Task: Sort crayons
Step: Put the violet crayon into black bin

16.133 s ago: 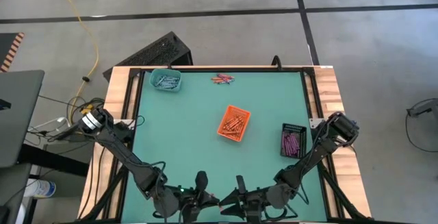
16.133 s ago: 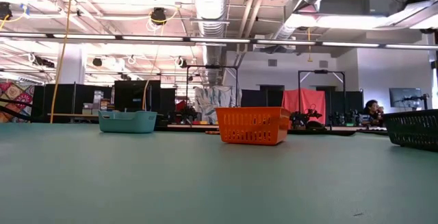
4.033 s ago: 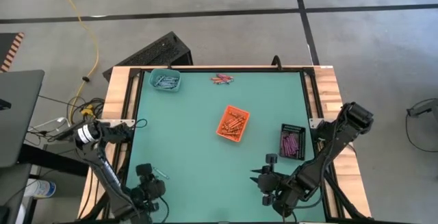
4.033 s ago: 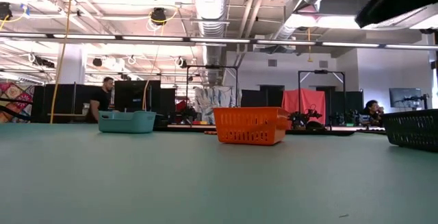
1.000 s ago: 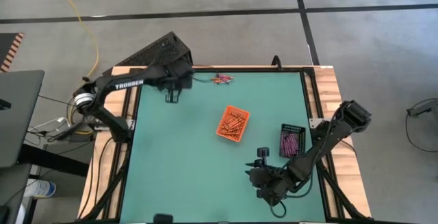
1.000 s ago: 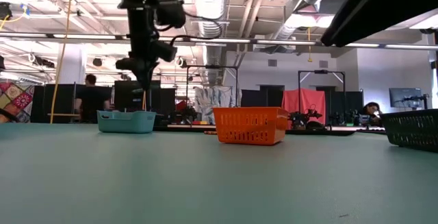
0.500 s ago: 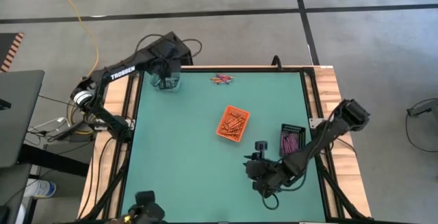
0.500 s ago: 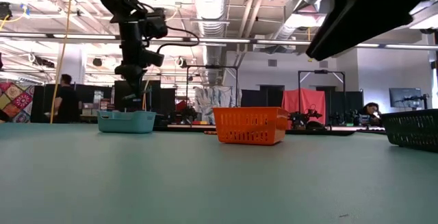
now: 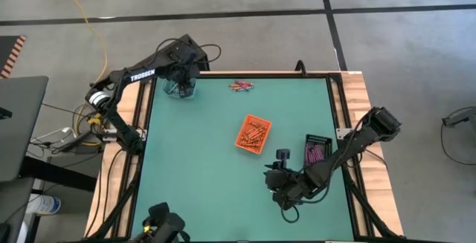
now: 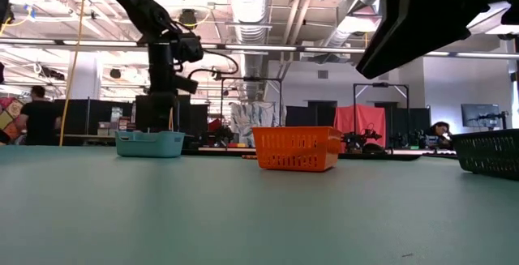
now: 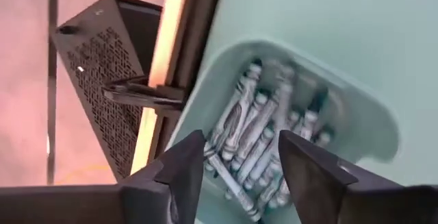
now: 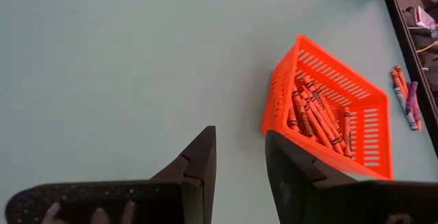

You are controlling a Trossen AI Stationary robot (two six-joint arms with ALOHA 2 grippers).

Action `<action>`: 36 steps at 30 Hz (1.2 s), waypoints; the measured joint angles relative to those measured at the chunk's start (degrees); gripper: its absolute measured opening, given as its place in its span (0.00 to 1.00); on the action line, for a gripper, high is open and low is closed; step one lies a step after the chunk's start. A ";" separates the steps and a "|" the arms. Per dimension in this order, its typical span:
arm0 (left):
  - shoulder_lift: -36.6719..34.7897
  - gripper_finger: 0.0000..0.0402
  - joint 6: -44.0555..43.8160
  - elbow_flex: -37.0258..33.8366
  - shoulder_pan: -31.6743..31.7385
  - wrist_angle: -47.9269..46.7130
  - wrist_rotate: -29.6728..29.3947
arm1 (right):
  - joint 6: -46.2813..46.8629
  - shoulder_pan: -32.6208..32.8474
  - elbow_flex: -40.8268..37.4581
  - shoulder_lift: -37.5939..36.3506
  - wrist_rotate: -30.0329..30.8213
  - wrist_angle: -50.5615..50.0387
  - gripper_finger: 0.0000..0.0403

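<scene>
Green tabletop, upper left: we find left gripper released over pale-blue plastic tray of blue-grey crayons; descending risks striking its rim. Right gripper parted, empty.

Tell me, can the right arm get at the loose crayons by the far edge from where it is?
Probably yes. The right gripper hangs open and empty near the orange basket, which stands partly in the line to the loose crayons; passing above or beside it looks free.

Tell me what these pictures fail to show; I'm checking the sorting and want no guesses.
- Teal tray, high view: the left gripper, open above it, covers its contents.
- Loose crayons at the far edge, high view: too small to count or tell each colour.
- Black basket, low view: cut off by the picture's edge; its wall hides the contents.
- Right gripper, low view: only a dark blur.
</scene>
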 joint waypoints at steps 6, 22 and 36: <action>-2.81 0.45 -9.63 0.03 -3.90 3.48 6.00 | -3.70 -1.99 0.00 -0.08 2.68 -0.67 0.29; -4.66 0.44 -20.03 -0.04 -38.77 7.01 14.41 | -20.10 -26.09 0.00 -6.43 -4.05 -0.12 0.29; -4.26 0.44 -28.85 -17.20 -54.02 27.90 -3.30 | -38.12 -43.96 -7.04 -6.88 -27.38 17.82 0.29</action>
